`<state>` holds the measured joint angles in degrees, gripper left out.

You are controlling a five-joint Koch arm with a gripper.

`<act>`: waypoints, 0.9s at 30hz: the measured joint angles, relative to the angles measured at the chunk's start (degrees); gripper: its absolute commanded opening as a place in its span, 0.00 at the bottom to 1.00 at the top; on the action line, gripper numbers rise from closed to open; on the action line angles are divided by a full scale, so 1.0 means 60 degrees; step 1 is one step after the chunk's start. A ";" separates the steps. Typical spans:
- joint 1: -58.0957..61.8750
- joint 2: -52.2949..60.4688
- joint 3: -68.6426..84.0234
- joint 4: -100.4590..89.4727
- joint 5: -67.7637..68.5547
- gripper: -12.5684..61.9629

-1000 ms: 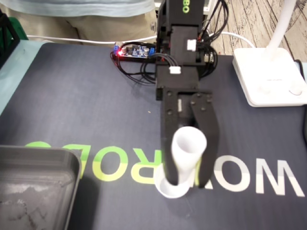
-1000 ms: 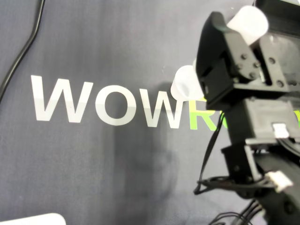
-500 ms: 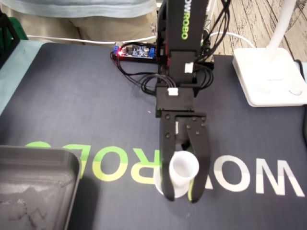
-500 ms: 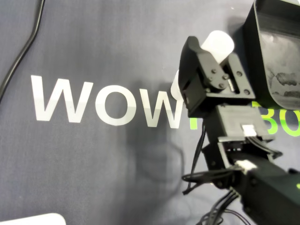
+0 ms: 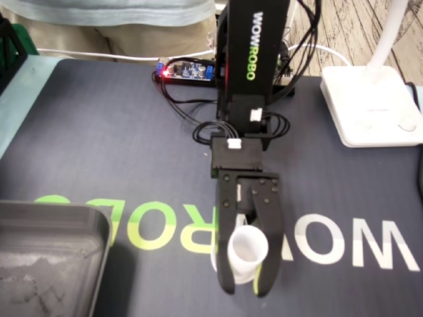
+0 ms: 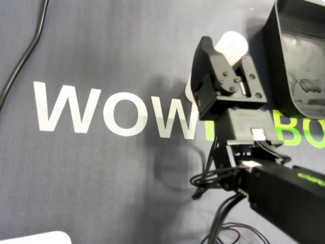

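A small white cup [image 5: 248, 246] stands upright between the two black fingers of my gripper [image 5: 246, 284], just above the dark mat with the WOWROBO lettering. The fingers press on both of its sides, so the gripper is shut on the cup. From overhead, the cup's top [image 6: 231, 44] shows beyond the gripper [image 6: 226, 53]. A second white round piece [image 5: 214, 255] lies on the mat under the gripper, mostly hidden by the left finger; the overhead view shows its edge [image 6: 189, 89]. Whether the cup touches it I cannot tell.
A grey tray [image 5: 66, 214] sits at the lower left of the fixed view and at the upper right of the overhead view [image 6: 282, 66]. A white lamp base [image 5: 370, 99] stands at the right. A circuit board with a red light [image 5: 185, 69] and cables lie behind the arm.
The arm has come down a little, carrying the cup lower over the white piece. The grip stayed the same.
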<state>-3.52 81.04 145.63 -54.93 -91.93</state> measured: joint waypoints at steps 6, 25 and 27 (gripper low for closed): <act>0.0000 0.0000 -0.0117 0.0000 0.0000 0.27; 0.0132 0.1362 0.0176 -0.0015 0.0381 0.51; 0.0132 0.1860 0.0176 -0.0015 0.0498 0.51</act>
<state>-2.72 92.20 146.69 -55.02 -88.95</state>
